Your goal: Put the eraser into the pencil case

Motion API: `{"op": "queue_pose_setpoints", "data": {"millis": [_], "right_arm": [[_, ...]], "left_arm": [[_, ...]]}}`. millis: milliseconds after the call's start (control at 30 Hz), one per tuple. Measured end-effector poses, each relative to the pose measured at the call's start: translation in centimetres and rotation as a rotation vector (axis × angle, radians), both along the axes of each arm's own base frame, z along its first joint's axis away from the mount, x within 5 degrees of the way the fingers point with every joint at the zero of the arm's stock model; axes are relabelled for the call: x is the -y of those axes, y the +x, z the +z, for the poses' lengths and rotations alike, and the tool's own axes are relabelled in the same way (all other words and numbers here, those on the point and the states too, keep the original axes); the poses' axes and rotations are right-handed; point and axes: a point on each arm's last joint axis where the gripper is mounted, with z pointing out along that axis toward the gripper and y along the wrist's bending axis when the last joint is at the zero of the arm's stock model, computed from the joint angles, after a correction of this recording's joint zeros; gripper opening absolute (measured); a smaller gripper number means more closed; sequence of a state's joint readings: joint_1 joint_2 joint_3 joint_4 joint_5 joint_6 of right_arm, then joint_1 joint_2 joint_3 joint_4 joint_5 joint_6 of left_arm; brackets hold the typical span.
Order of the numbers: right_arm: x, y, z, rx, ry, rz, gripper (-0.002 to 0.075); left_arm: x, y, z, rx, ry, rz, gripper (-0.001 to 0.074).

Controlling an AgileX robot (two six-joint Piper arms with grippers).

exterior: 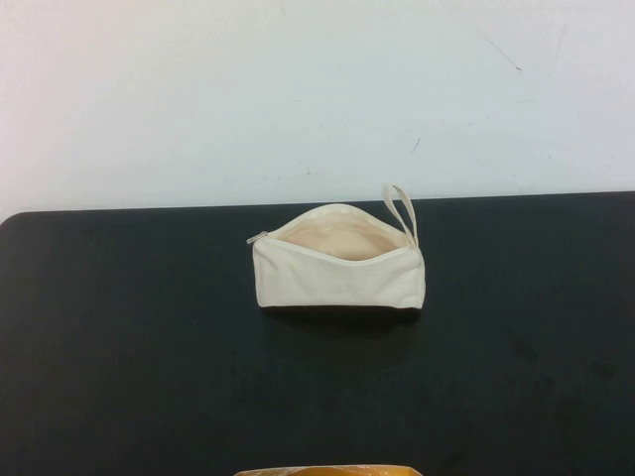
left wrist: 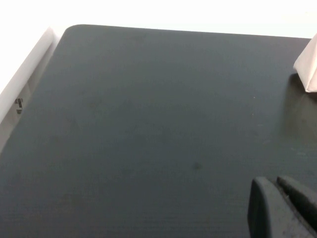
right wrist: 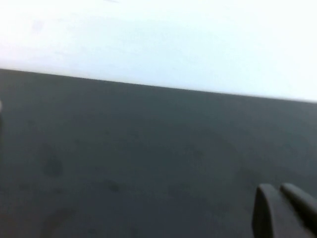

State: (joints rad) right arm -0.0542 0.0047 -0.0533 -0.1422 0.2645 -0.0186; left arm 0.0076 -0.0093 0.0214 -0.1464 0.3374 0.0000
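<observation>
A cream-white fabric pencil case sits near the back middle of a black table, just in front of a white wall. Its zip is undone and its mouth gapes upward, showing a pale lining, and a small loop strap stands up at its right end. The eraser cannot be made out in any view. Neither arm appears in the high view. In the left wrist view, the left gripper shows only as dark fingertips lying close side by side above bare tabletop, and a corner of the pencil case sits well apart from them at the frame edge. In the right wrist view, the right gripper likewise shows two dark fingertips drawn close together over bare table, holding nothing, with the wall beyond. A yellowish-orange object peeks in at the near table edge.
</observation>
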Motion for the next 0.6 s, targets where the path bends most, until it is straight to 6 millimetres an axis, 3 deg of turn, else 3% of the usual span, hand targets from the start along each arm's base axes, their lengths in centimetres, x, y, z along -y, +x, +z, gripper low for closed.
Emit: {"op": "queue_pose_setpoints", "data": {"millis": [167, 600], "right_arm": [[0.2, 0.1, -2.4, -0.051, 0.014, -0.035, -0.0001], [-0.1, -0.1, -3.3, -0.145, 0.069, 0.003, -0.0001]], "left_arm": [[0.0, 0.0, 0.0, 0.0, 0.0, 0.0, -0.0003], [0.0, 0.0, 0.0, 0.0, 0.0, 0.0, -0.0003]]}}
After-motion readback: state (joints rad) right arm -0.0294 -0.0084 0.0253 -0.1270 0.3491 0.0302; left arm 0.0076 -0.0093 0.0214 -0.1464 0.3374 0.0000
